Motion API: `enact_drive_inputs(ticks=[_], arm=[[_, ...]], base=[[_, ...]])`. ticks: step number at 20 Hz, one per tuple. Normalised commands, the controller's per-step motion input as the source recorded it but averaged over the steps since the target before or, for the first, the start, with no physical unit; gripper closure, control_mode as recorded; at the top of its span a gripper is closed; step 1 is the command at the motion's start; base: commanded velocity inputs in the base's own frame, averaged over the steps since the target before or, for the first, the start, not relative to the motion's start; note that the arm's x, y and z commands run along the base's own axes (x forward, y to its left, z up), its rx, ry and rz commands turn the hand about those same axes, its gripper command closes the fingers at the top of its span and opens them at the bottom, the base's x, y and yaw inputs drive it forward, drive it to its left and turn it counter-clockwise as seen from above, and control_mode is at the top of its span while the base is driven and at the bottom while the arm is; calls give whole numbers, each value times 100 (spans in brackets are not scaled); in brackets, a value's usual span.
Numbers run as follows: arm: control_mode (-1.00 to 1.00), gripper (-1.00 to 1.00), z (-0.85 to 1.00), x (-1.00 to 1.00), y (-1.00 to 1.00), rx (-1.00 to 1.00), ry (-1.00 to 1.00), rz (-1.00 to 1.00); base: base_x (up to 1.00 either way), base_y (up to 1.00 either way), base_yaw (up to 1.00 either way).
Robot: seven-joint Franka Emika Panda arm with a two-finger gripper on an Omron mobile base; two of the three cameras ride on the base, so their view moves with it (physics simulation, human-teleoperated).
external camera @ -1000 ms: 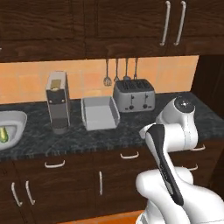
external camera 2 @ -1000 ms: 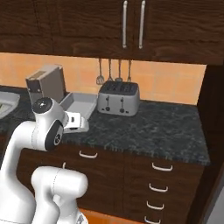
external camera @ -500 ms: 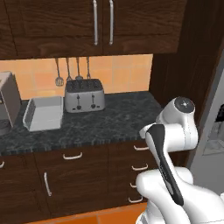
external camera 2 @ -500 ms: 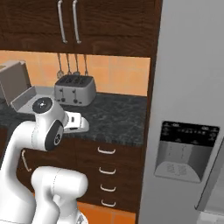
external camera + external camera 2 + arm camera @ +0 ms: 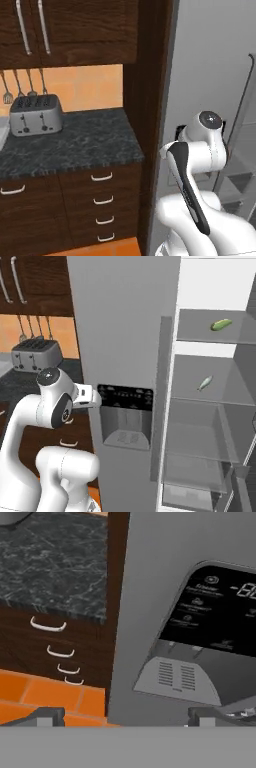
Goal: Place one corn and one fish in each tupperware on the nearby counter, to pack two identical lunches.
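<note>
my gripper (image 5: 125, 714) is hanging with its fingers spread wide and empty, facing the fridge's dispenser panel (image 5: 125, 415). beyond it, in the open fridge, a fish (image 5: 205, 383) is lying on the middle shelf and a corn (image 5: 220, 324) on the shelf above. the black counter (image 5: 75, 140) with its toaster (image 5: 35, 114) is sitting off to my left.

The black glossy control panel (image 5: 212, 609) on the grey refrigerator door (image 5: 150, 587), above the recessed grey dispenser tray (image 5: 177, 679), carries pale lettering and round icons, all too blurred to read. At its far right, segmented digits glow faintly; they may be "88", but cannot be told for certain.
</note>
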Motion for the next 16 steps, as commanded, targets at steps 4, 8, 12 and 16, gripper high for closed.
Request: enact_drive_inputs(ticks=[4, 8, 12, 16], arm=[[100, -100, 0, 0, 0, 0, 0, 0], [100, -100, 0, 0, 0, 0, 0, 0], [100, -100, 0, 0, 0, 0, 0, 0], [100, -100, 0, 0, 0, 0, 0, 0]], base=[[0, -90, -7], [0, -78, -4], [0, -66, -1], [0, -61, -1]])
